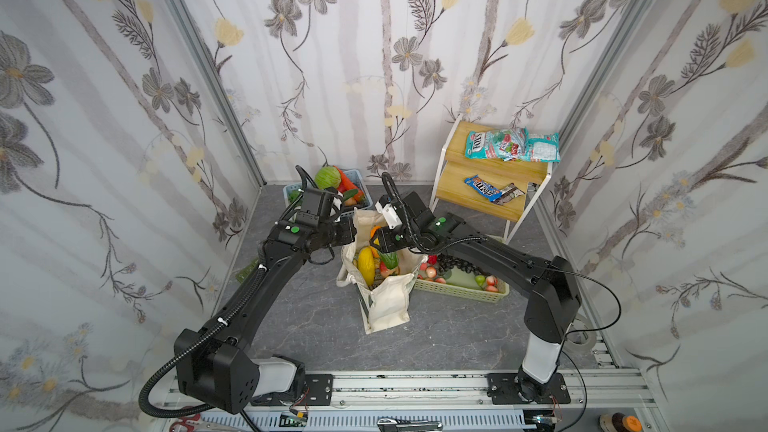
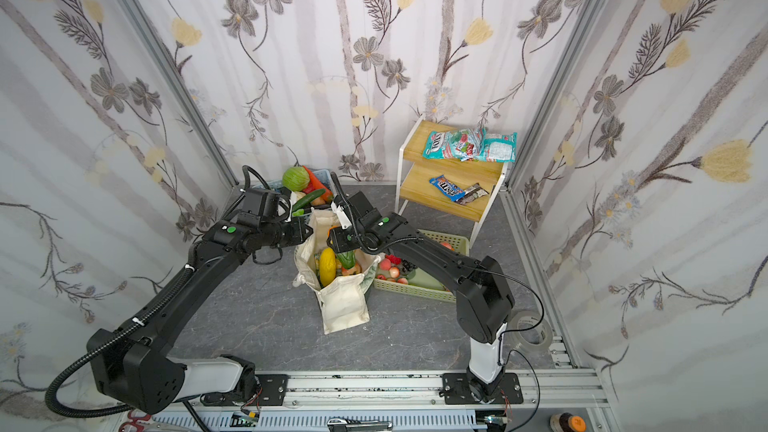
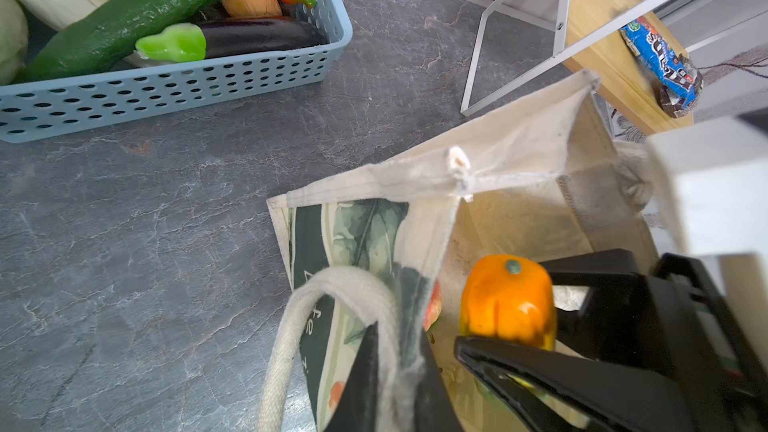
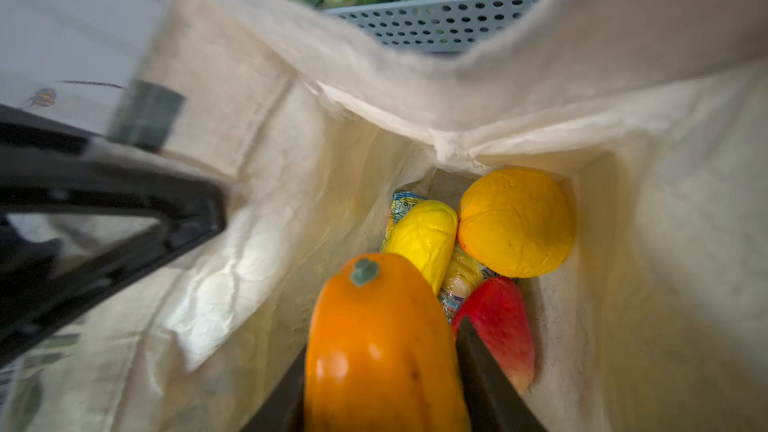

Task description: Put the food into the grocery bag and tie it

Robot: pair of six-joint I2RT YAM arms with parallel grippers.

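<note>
The grocery bag [image 1: 388, 305] [image 2: 343, 305] stands open on the grey floor between both arms. My left gripper [image 3: 392, 371] [image 1: 351, 234] is shut on the bag's cream rim, beside a loop handle [image 3: 291, 326], and holds that side up. My right gripper [image 4: 380, 388] [image 1: 379, 241] is inside the bag's mouth, part open around an orange fruit [image 4: 374, 338] [image 3: 507, 305] with a green stem spot. At the bottom of the bag lie a yellow oblong fruit [image 4: 424, 234], a round yellow-orange fruit [image 4: 515, 222], a red fruit [image 4: 498, 326] and a crinkly snack packet [image 4: 457, 280].
A blue basket [image 1: 359, 177] [image 3: 166, 89] of vegetables stands behind the bag. A pale green basket [image 1: 457, 290] of fruit sits at its right. The wooden shelf rack [image 1: 457, 197] at the back right carries teal packets [image 1: 511, 145] and a blue chocolate packet [image 1: 492, 189].
</note>
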